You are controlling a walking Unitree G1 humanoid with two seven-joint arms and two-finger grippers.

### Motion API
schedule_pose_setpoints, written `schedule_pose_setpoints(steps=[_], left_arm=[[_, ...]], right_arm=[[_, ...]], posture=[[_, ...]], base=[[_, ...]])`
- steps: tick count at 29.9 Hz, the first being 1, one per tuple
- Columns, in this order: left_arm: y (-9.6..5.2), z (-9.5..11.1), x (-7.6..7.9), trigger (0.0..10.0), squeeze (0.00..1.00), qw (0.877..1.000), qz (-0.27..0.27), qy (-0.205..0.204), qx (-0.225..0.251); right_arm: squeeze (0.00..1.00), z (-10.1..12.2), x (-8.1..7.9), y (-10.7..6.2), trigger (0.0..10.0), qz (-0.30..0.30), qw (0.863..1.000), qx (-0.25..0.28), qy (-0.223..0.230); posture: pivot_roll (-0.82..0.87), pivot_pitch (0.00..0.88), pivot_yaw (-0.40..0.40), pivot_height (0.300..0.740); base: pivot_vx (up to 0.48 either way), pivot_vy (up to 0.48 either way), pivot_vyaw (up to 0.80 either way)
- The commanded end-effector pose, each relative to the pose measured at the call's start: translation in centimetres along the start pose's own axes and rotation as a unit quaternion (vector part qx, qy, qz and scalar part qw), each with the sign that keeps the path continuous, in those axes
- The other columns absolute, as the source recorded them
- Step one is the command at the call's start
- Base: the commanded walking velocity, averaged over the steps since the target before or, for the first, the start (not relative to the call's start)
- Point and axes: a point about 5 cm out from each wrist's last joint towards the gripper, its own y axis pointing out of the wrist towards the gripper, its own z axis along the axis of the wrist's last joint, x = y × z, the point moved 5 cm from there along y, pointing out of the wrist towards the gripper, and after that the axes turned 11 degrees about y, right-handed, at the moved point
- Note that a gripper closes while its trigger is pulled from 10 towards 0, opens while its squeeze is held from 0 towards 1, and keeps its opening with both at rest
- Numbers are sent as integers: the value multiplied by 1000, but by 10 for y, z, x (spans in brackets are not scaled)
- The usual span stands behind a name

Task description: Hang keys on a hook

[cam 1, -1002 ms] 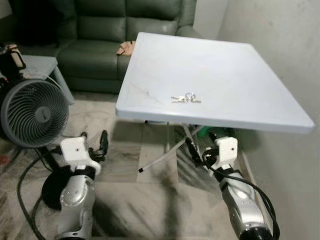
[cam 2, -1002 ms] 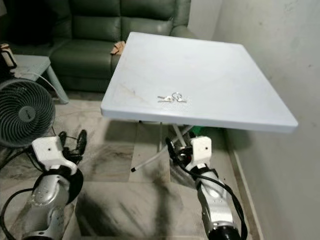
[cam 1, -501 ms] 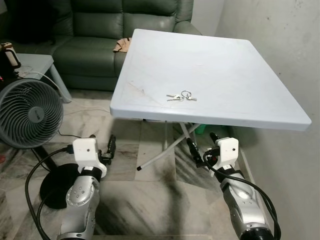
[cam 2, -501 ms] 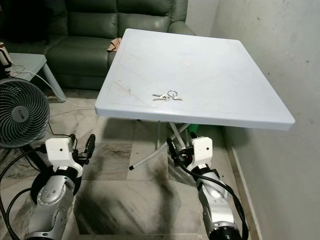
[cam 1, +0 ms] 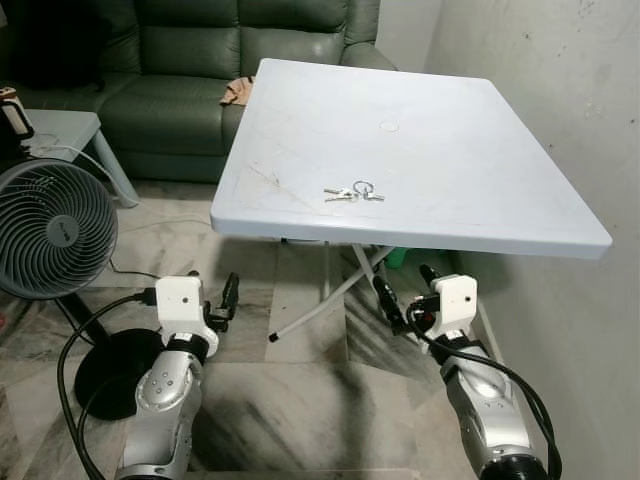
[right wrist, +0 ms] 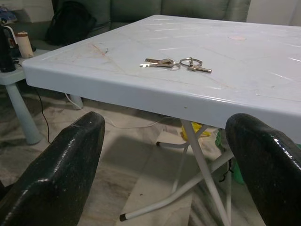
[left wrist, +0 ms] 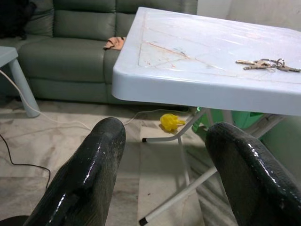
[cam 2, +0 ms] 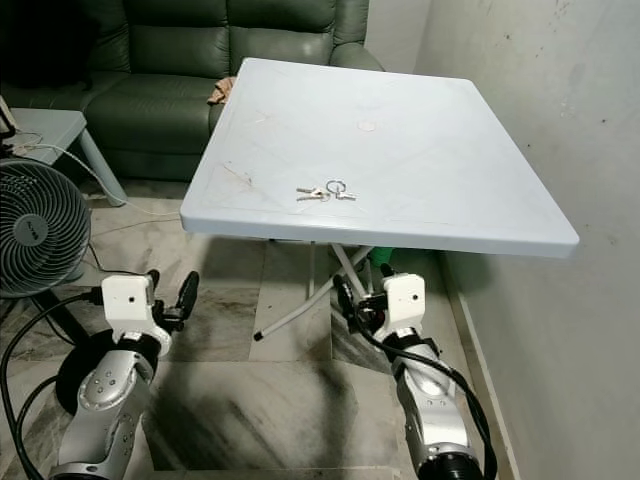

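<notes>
A small bunch of silver metal keys on a ring (cam 1: 353, 193) lies near the front edge of the white plastic folding desk (cam 1: 480, 200). Left pincer (cam 1: 212, 296) and right pincer (cam 1: 405, 297) are in front of it, spread wide, empty; the desk's legs are partly hidden.

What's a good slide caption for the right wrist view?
Open right gripper in front of the edge of the white table, facing the keys lying on top.

No readable text anywhere; fan (cam 1: 52, 228) has a small logo on its hub, too small to read.
</notes>
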Motion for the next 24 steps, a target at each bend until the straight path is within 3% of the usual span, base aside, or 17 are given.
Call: schedule_pose_setpoints(steps=[1,24], left_arm=[[0,3,0,10000,0,1000,-2,0,2],[2,5,0,10000,0,1000,-6,-5,2]], right_arm=[[0,4,-2,1,10000,4,1000,4,-1],[0,3,-2,1,10000,2,1000,5,2]], posture=[[-62,41,-49,740],[-68,47,-43,740]], base=[[0,0,0],[34,0,0]])
